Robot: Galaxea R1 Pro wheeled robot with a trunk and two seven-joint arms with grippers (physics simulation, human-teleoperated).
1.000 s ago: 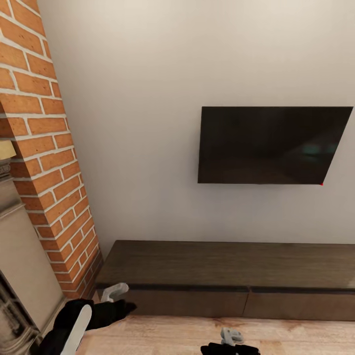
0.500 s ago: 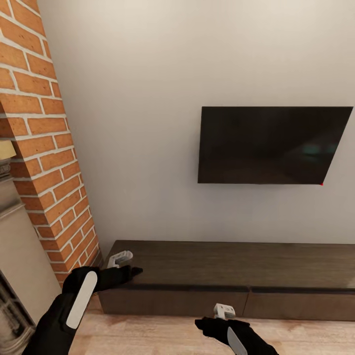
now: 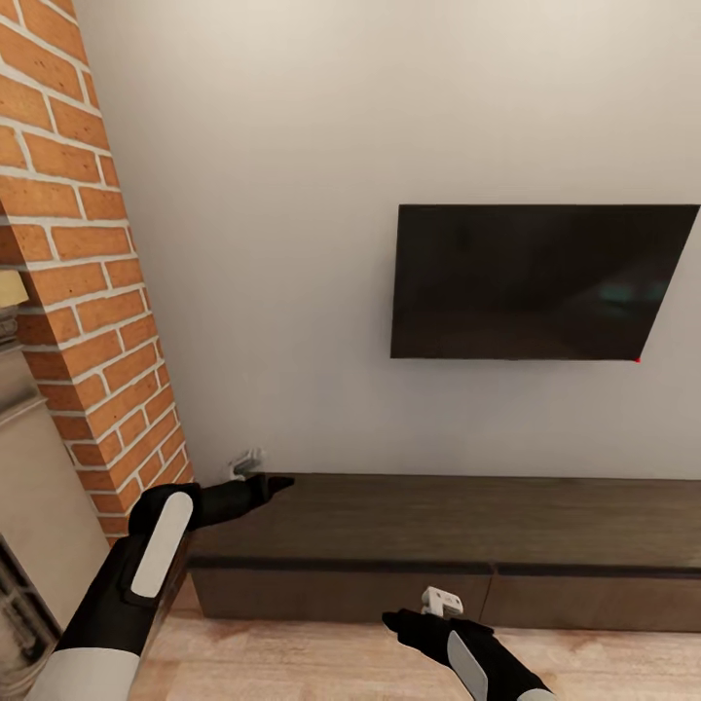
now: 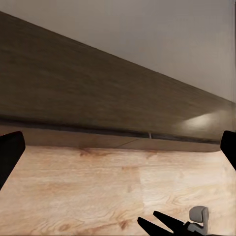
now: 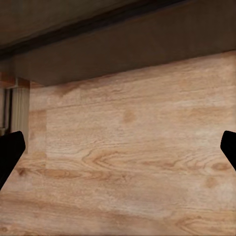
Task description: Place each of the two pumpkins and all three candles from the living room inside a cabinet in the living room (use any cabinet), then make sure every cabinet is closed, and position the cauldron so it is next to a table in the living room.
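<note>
Since a second ago the left gripper (image 3: 277, 481) has risen from floor level in front of the cabinet (image 3: 458, 531) to hang over the cabinet's top at its fireplace end, and the right gripper (image 3: 394, 619) has come up and forward to hover low before the cabinet's front panel. In each wrist view the two black fingertips (image 4: 10, 152) sit at opposite edges of the frame with nothing between them, so both pairs of fingers stand wide apart and empty (the right pair (image 5: 9, 152) frames bare plank floor (image 5: 132, 162) and the cabinet's lower face). The left wrist view looks along the cabinet's dark top and closed drawer fronts, with the right gripper's tips showing over the floor beyond. Behind the fingers, black arms with white panels reach in from below. The cabinet is a long, low dark-brown unit against the pale wall, its drawers shut; the black TV (image 3: 535, 282) hangs above it, and the brick fireplace (image 3: 83, 292) stands just beside its left end.
</note>
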